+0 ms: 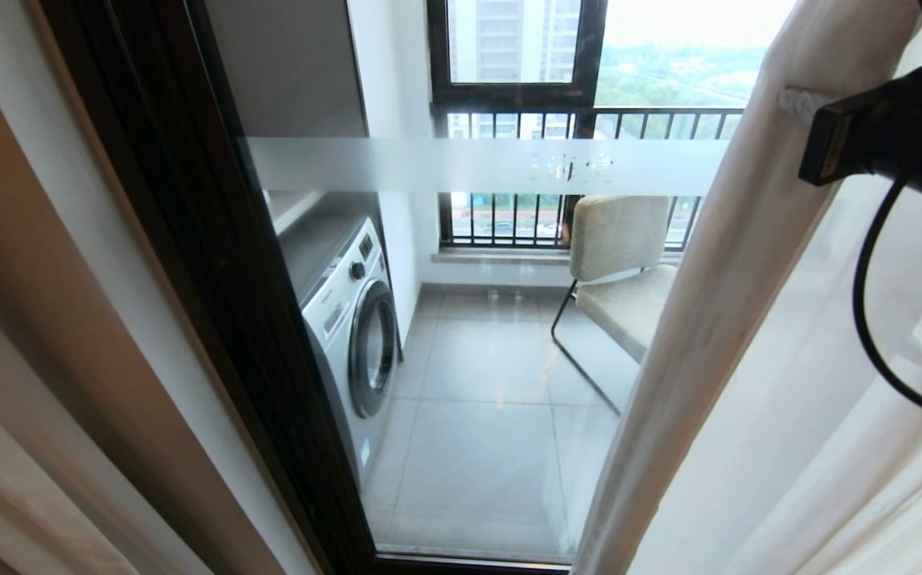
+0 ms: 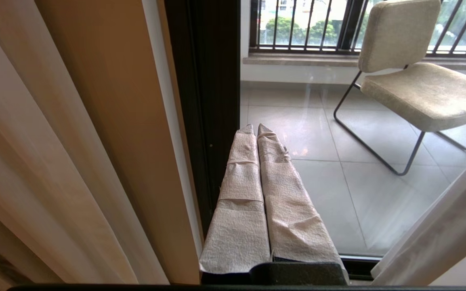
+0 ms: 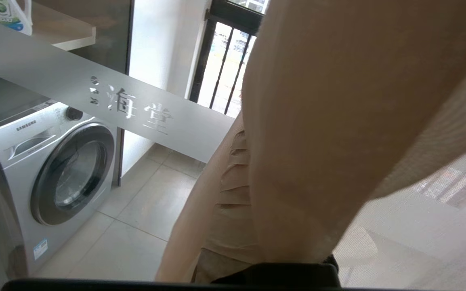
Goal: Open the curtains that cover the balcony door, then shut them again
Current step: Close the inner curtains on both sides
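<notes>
One pincer, my right (image 1: 788, 102), was closed, pressed into the curtains' (image 1: 717, 319) upright edge; the exposed balcony door (image 1: 493, 383) lay leftward.

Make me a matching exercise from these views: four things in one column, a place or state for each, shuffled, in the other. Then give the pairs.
Things
1. washing machine
2. chair
3. left gripper
4. frosted band

Places or states
A. shut, wrapped fingers together, low by the dark door frame
B. runs level across the glass, bearing characters
C. on the balcony's left, round door facing the tiles
D. before the barred window, beside the cream curtain's edge

Pairs: 1-C, 2-D, 3-A, 4-B
</notes>
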